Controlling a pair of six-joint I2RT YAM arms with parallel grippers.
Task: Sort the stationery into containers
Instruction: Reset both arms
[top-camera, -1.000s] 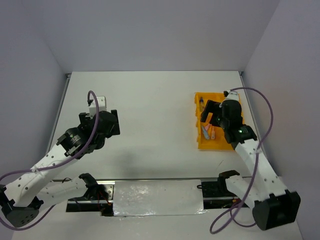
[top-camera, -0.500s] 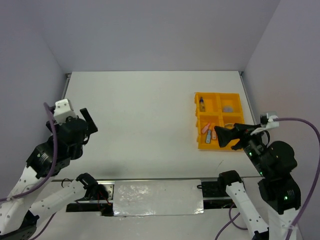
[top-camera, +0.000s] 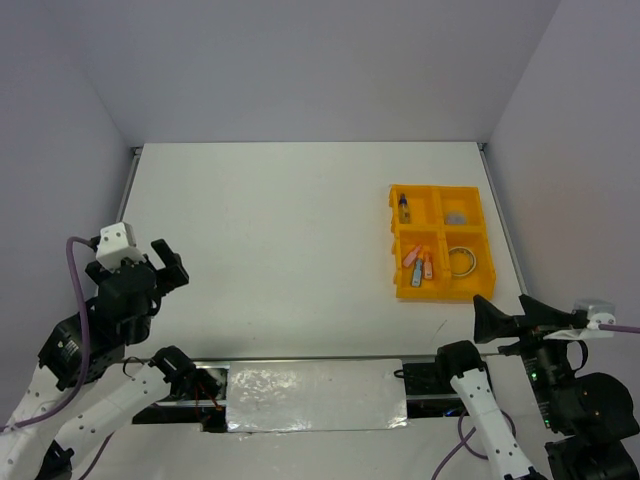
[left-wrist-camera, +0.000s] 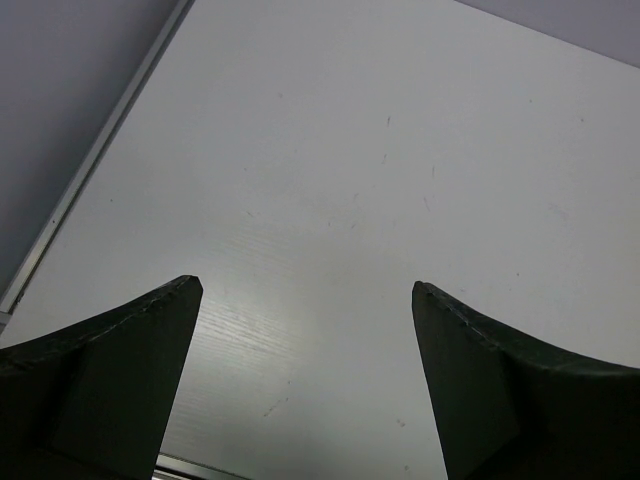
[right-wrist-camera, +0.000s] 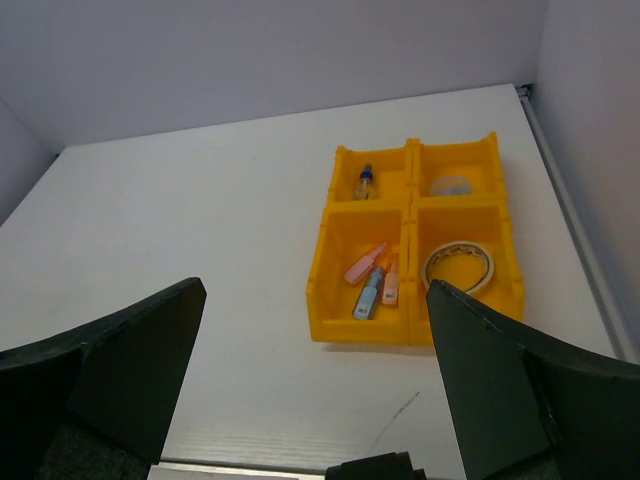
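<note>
Stationery (right-wrist-camera: 368, 290) sits in the yellow tray (right-wrist-camera: 360, 330), my left tool (left-wrist-camera: 305, 288) and right tool (right-wrist-camera: 315, 290) are wide open and empty, so a clumsy reach could tip it.

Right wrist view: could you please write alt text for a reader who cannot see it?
A yellow four-compartment tray sits on a white table, holding a small bottle, a pale round piece, three small markers and a tan ring, one kind per compartment. The open right pincer frames the view.
</note>
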